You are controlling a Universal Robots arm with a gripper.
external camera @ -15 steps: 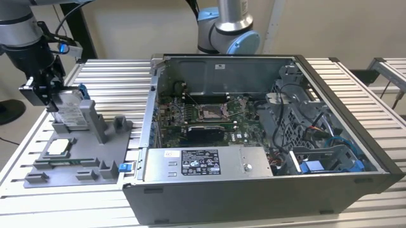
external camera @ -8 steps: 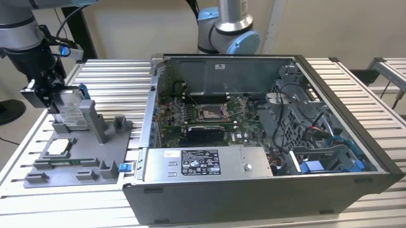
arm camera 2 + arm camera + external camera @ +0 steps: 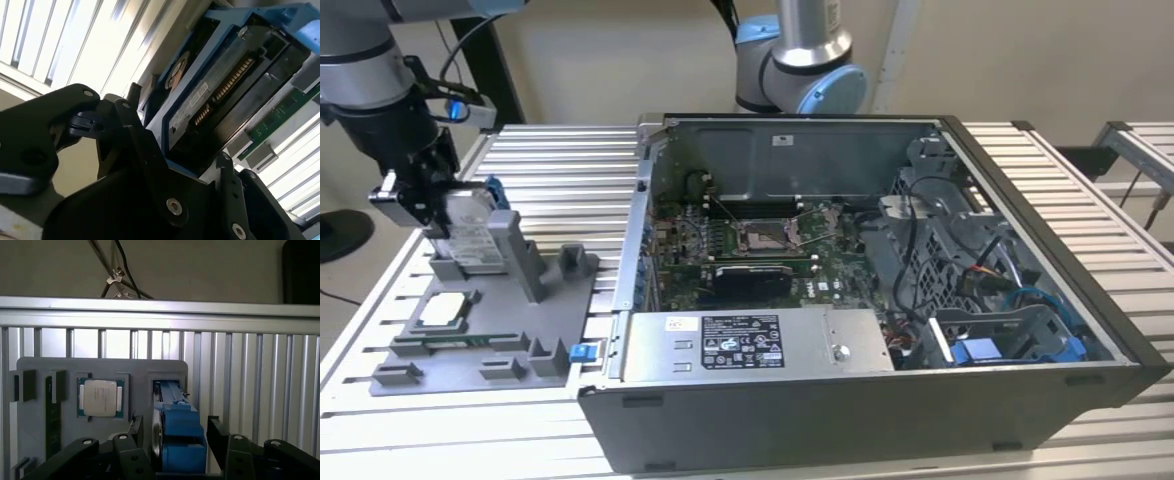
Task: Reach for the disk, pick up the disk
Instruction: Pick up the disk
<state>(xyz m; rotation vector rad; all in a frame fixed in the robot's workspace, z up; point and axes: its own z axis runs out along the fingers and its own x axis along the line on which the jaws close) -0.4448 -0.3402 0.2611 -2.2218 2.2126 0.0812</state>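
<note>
The disk stands on edge in a slot of the grey fixture at the exterior view's left; it is silver with a white label and blue rails. My gripper hangs over its top edge. In the first wrist view the disk lies between my two black fingers, and my gripper is open with its fingers close on either side. In the second wrist view the disk shows its connector edge and blue rail just beyond my gripper.
A small square silver chip and a green memory stick sit on the same fixture. An open computer case stands at the exterior view's right, with a second arm behind it. All rest on a slatted metal table.
</note>
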